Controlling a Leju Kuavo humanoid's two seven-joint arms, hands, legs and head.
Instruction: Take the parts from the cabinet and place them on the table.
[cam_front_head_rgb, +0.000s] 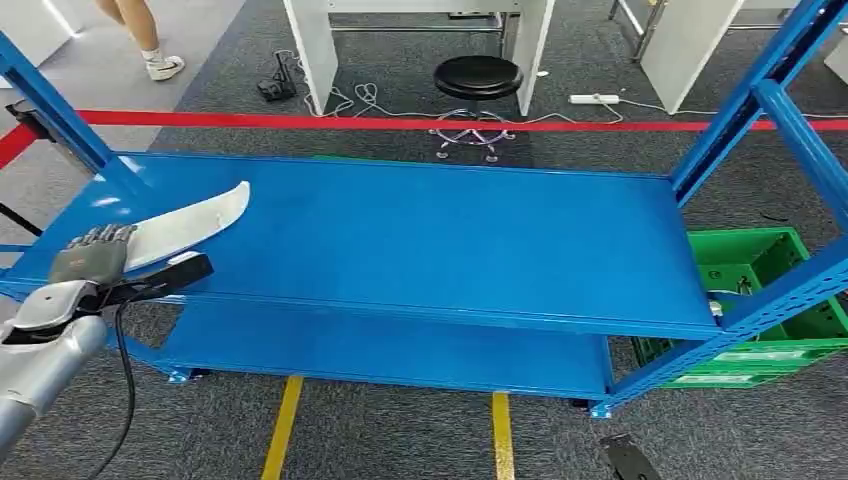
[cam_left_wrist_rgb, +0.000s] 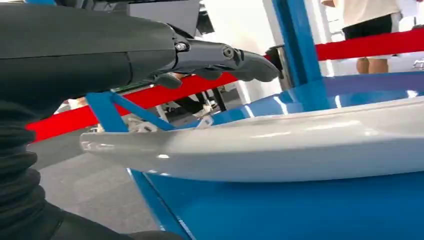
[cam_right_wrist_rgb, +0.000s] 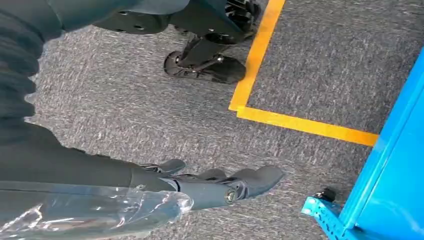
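A black stool (cam_front_head_rgb: 478, 77) is standing beyond the red barrier belt (cam_front_head_rgb: 420, 124), a green crate (cam_front_head_rgb: 760, 300) is sitting beside the rack, and a white power strip (cam_front_head_rgb: 596, 99) is lying nearby.

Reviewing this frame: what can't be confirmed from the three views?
- Left hand grip on the white part: head view shows fingers over its near end; contact underneath is hidden.
- White part's far end: cut off by the left wrist picture's edge.
- Right hand: a clear plastic wrap lies beside it; whether it is held is unclear.
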